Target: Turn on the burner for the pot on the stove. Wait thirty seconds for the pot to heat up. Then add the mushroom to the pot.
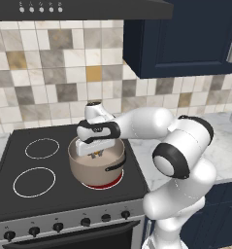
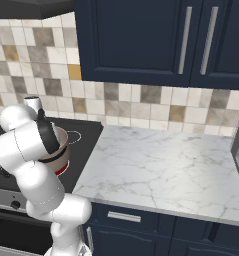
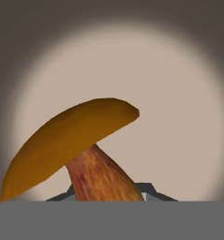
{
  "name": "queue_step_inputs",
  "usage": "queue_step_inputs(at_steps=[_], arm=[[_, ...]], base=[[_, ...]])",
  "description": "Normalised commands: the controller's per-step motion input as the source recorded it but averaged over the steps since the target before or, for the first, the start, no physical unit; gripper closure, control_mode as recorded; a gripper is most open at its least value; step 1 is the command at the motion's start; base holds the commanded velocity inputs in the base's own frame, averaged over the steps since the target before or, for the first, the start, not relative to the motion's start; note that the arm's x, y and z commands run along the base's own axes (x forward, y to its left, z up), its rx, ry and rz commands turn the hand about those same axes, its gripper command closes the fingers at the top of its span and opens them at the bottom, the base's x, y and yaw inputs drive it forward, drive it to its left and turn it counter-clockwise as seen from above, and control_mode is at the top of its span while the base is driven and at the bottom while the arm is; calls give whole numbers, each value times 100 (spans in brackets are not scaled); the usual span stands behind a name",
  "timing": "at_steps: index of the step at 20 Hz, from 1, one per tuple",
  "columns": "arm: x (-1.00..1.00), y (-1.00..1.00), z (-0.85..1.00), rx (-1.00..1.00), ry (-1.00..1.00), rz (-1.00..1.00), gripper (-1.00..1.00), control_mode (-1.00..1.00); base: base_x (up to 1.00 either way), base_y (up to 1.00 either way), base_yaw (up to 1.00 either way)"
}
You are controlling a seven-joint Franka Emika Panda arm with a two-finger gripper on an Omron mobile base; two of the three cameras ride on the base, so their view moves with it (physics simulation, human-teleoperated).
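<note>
- The last step is in hand: putting the mushroom (image 3: pixel 80 140) into the pot (image 1: pixel 97 165).
- The pot sits on the stove (image 1: pixel 64 168), on the front burner (image 1: pixel 105 185) nearest the marble surface (image 2: pixel 161 165). A red glow peeks out under the pot's base, so the burner looks like it is on.
- The tool (image 1: pixel 96 154) is right over the pot's open top, dipping just inside the rim.
- The tool is closed tight on the mushroom, gripping its stem. In the hand view the brown cap leans to one side, with the pale inside of the pot behind it.
- I think the next move is simple: open the tool and let the mushroom drop. It hangs over the middle of the pot, so it should land inside.
- After that the tool should go straight up, so it does not bump the rim or the dark handle (image 1: pixel 115 168).
- Hard to see: the tips of the tool are mostly hidden behind the stem in the hand view.
- In the left base view the mushroom is only a tiny speck under the tool, too small to make out well.
- In the right base view the robot's own arm covers most of the pot.
- I cannot tell how far the mushroom is above the pot's bottom.
</note>
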Motion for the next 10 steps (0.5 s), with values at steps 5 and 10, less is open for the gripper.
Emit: queue_step_inputs(at_steps=[5,10], arm=[[0,0,0,0,0,0,100,-100],[0,0,0,0,0,0,100,-100]], base=[[0,0,0],[0,0,0]])
